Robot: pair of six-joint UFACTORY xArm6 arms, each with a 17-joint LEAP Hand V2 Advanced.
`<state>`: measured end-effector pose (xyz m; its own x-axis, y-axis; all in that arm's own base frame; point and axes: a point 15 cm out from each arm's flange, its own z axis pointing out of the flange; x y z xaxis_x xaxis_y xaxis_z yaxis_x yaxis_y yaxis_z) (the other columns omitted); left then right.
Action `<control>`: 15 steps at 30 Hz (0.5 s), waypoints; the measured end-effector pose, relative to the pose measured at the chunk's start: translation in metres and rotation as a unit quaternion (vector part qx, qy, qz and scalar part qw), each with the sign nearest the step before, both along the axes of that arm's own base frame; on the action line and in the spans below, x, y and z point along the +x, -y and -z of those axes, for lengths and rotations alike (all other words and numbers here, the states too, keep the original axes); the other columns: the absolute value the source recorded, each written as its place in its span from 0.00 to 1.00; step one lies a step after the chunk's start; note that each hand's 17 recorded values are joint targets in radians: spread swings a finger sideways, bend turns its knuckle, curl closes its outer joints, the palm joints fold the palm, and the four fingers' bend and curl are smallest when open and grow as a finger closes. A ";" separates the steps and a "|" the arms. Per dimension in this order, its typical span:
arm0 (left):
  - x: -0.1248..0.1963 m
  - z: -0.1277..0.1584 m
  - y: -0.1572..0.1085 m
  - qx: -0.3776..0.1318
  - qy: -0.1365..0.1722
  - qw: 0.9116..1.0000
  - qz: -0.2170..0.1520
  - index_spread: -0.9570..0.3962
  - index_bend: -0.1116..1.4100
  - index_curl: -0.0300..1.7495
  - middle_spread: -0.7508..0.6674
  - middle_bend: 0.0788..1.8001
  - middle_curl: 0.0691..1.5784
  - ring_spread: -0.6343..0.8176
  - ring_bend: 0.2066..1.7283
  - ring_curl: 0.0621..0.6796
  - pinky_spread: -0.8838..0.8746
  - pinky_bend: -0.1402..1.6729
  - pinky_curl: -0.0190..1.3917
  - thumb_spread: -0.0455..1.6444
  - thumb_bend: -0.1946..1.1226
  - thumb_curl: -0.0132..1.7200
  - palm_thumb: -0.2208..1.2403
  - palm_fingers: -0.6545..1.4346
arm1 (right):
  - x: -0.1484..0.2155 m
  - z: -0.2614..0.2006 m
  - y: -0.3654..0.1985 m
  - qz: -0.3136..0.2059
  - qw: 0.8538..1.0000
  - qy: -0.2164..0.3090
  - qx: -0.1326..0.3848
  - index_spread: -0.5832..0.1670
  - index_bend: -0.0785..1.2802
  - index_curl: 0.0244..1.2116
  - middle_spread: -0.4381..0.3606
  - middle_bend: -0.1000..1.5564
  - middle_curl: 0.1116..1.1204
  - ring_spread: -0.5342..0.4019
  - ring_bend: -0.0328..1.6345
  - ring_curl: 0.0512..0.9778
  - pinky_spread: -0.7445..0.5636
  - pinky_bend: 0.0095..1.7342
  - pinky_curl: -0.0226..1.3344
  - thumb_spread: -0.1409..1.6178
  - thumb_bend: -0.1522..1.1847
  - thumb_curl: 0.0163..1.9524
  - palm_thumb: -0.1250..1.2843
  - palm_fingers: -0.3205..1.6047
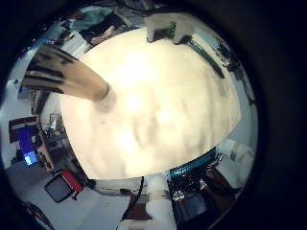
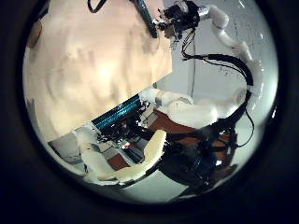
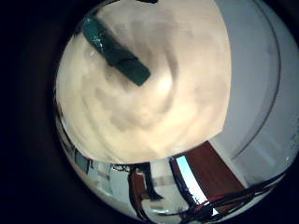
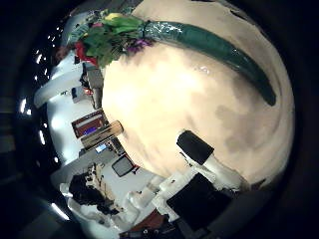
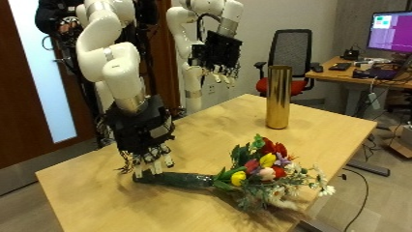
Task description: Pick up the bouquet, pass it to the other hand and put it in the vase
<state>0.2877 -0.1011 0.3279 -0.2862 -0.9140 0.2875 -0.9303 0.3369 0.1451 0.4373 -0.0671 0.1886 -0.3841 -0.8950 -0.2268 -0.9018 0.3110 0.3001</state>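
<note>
Right hand (image 5: 146, 145): lower left of frame, low over the surface (image 5: 77, 184), fingers (image 5: 152, 159) hanging loosely spread, holding nothing, just above the stem end.
Bouquet (image 5: 251, 172): lower centre, lying flat on the surface; dark green wrapped stem toward the right hand, blooms toward the right.
Left hand (image 5: 221, 58): upper centre, raised well above the surface, fingers relaxed, empty.
Vase (image 5: 279, 97): right of centre, upright, gold, well apart from the bouquet.

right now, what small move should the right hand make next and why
Probably lower the right hand a little and close its fingers round the bouquet stem. The hand hovers open right above the green-wrapped stem end, which lies flat on the table, ungrasped; the left hand hangs high near the vase.
</note>
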 end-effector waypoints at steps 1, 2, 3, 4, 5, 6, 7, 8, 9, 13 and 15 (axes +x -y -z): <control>0.000 0.001 0.001 0.001 -0.001 1.000 0.002 0.85 0.20 0.22 0.89 0.06 0.13 0.86 0.10 0.26 0.83 0.19 0.23 0.50 0.12 0.19 0.34 0.33 | 0.002 0.003 -0.001 0.000 1.000 0.000 -0.001 0.67 0.16 0.17 0.79 0.26 0.25 0.70 0.37 0.25 0.76 0.22 0.25 0.69 0.10 0.17 0.52 0.26; 0.001 0.001 0.000 0.001 -0.001 1.000 0.003 0.85 0.20 0.22 0.89 0.06 0.13 0.86 0.10 0.26 0.83 0.19 0.23 0.50 0.12 0.19 0.34 0.33 | 0.003 0.006 0.000 0.004 1.000 0.000 -0.002 0.67 0.16 0.17 0.79 0.26 0.25 0.70 0.37 0.25 0.76 0.22 0.25 0.69 0.10 0.17 0.52 0.26; 0.001 0.000 0.000 0.000 0.000 1.000 0.002 0.85 0.19 0.22 0.89 0.06 0.13 0.86 0.10 0.26 0.83 0.19 0.23 0.50 0.12 0.19 0.34 0.33 | 0.005 0.008 0.000 0.007 1.000 0.000 -0.004 0.67 0.16 0.17 0.78 0.27 0.25 0.70 0.38 0.25 0.76 0.22 0.25 0.68 0.10 0.17 0.52 0.26; 0.003 0.000 0.000 -0.001 0.000 1.000 0.000 0.85 0.19 0.22 0.89 0.06 0.13 0.86 0.10 0.26 0.83 0.19 0.23 0.51 0.12 0.19 0.34 0.33 | 0.006 0.012 0.001 0.008 1.000 -0.001 -0.006 0.67 0.16 0.17 0.78 0.28 0.25 0.69 0.38 0.25 0.75 0.22 0.25 0.68 0.10 0.18 0.53 0.27; 0.003 0.000 0.001 0.000 -0.001 1.000 0.001 0.85 0.19 0.22 0.89 0.06 0.13 0.86 0.10 0.26 0.83 0.19 0.23 0.51 0.12 0.19 0.34 0.33 | 0.007 0.017 0.003 0.008 1.000 -0.002 -0.010 0.67 0.15 0.17 0.78 0.29 0.26 0.68 0.39 0.25 0.75 0.22 0.25 0.68 0.10 0.18 0.53 0.27; 0.003 0.000 0.002 0.000 -0.002 1.000 0.002 0.85 0.19 0.22 0.89 0.06 0.13 0.86 0.10 0.26 0.83 0.19 0.23 0.51 0.12 0.19 0.34 0.33 | 0.009 0.021 0.003 0.006 1.000 -0.001 -0.013 0.68 0.16 0.17 0.77 0.29 0.26 0.68 0.40 0.25 0.74 0.23 0.25 0.68 0.10 0.18 0.53 0.27; 0.003 0.000 0.003 0.001 -0.002 1.000 0.004 0.85 0.19 0.22 0.89 0.06 0.13 0.86 0.10 0.26 0.83 0.18 0.23 0.51 0.12 0.19 0.34 0.33 | 0.011 0.022 0.004 0.006 1.000 0.001 -0.016 0.68 0.16 0.17 0.77 0.30 0.26 0.67 0.41 0.25 0.73 0.23 0.25 0.68 0.10 0.18 0.54 0.27; 0.004 0.001 0.002 0.002 -0.002 1.000 0.003 0.85 0.20 0.22 0.89 0.06 0.13 0.86 0.10 0.26 0.83 0.19 0.23 0.51 0.12 0.19 0.34 0.33 | 0.011 0.025 0.005 0.007 1.000 0.000 -0.016 0.69 0.16 0.17 0.77 0.30 0.27 0.66 0.41 0.25 0.73 0.23 0.25 0.68 0.10 0.18 0.54 0.27; 0.005 0.000 0.001 0.001 -0.001 1.000 0.002 0.85 0.20 0.22 0.89 0.06 0.13 0.86 0.10 0.26 0.83 0.18 0.23 0.51 0.12 0.19 0.34 0.33 | 0.010 0.029 0.006 0.009 1.000 -0.005 -0.016 0.69 0.16 0.17 0.76 0.30 0.27 0.66 0.41 0.26 0.73 0.23 0.25 0.68 0.10 0.18 0.54 0.27; 0.007 0.000 0.002 0.002 -0.002 1.000 0.003 0.85 0.20 0.22 0.89 0.06 0.13 0.86 0.10 0.27 0.83 0.18 0.23 0.51 0.12 0.19 0.34 0.33 | 0.008 0.041 0.008 0.011 1.000 -0.014 -0.014 0.70 0.16 0.17 0.75 0.31 0.27 0.64 0.43 0.26 0.73 0.24 0.25 0.68 0.10 0.18 0.54 0.26; 0.009 -0.001 0.002 0.001 -0.002 1.000 0.001 0.85 0.20 0.22 0.89 0.06 0.13 0.86 0.10 0.27 0.83 0.18 0.23 0.51 0.12 0.19 0.34 0.33 | 0.008 0.043 0.010 0.013 1.000 -0.015 -0.013 0.70 0.17 0.17 0.75 0.31 0.27 0.63 0.43 0.26 0.72 0.24 0.25 0.68 0.10 0.18 0.54 0.26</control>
<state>0.2965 -0.1032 0.3285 -0.2868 -0.9139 0.2873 -0.9290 0.3385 0.1493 0.4456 -0.0767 0.1461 -0.4139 -0.8901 -0.1906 -0.8837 0.3426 0.3190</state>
